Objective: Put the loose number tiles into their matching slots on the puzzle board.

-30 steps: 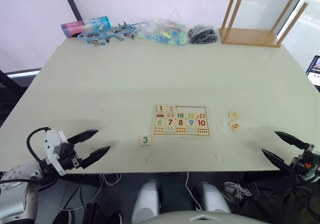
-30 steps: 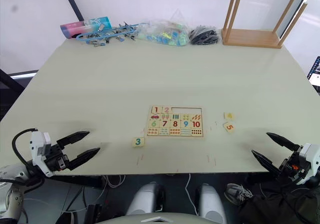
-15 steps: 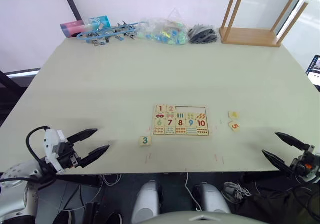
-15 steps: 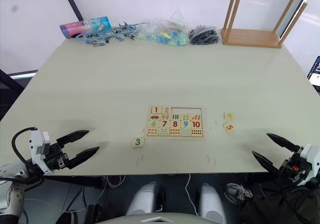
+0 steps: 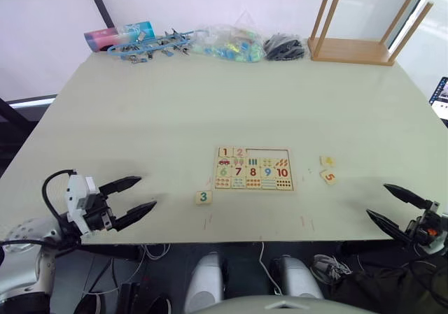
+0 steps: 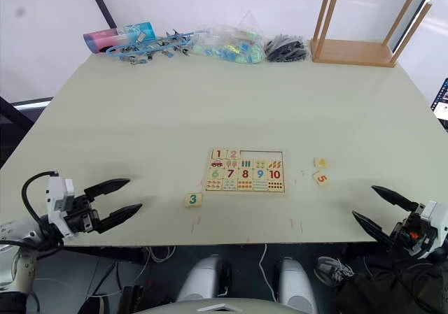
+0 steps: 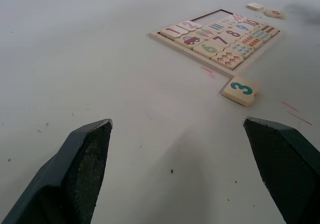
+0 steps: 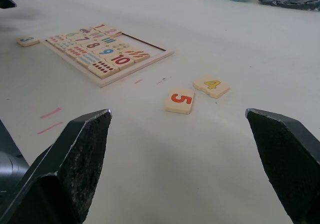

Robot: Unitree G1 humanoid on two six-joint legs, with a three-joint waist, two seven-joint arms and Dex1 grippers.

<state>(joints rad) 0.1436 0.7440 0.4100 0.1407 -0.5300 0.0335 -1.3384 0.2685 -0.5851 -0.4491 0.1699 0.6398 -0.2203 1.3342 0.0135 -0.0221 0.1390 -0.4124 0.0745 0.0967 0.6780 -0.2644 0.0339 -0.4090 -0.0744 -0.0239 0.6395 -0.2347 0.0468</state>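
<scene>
The puzzle board (image 5: 297, 168) lies near the table's front middle, with tiles 1 and 2 seated in its top row and three empty slots (image 5: 273, 154) beside them. A loose green 3 tile (image 5: 203, 197) rests off the board's front left corner. A yellow 4 tile (image 5: 327, 161) and an orange 5 tile (image 5: 328, 177) lie right of the board. My left gripper (image 5: 134, 196) hovers open at the front left edge, well left of the 3 tile (image 7: 240, 90). At the front right edge my right gripper (image 5: 389, 203) is open, with the 5 tile (image 8: 179, 100) and 4 tile (image 8: 212, 86) ahead of it.
An overturned wooden stool (image 5: 357, 41) stands at the back right. Along the back edge lie a coloured tube (image 5: 117, 36), blue clips (image 5: 155, 45), a plastic bag of pieces (image 5: 227, 44) and a black bundle (image 5: 283, 47). Bare tabletop surrounds the board.
My left gripper has edged slightly right and up toward the table. The right gripper and the tiles have kept their places.
</scene>
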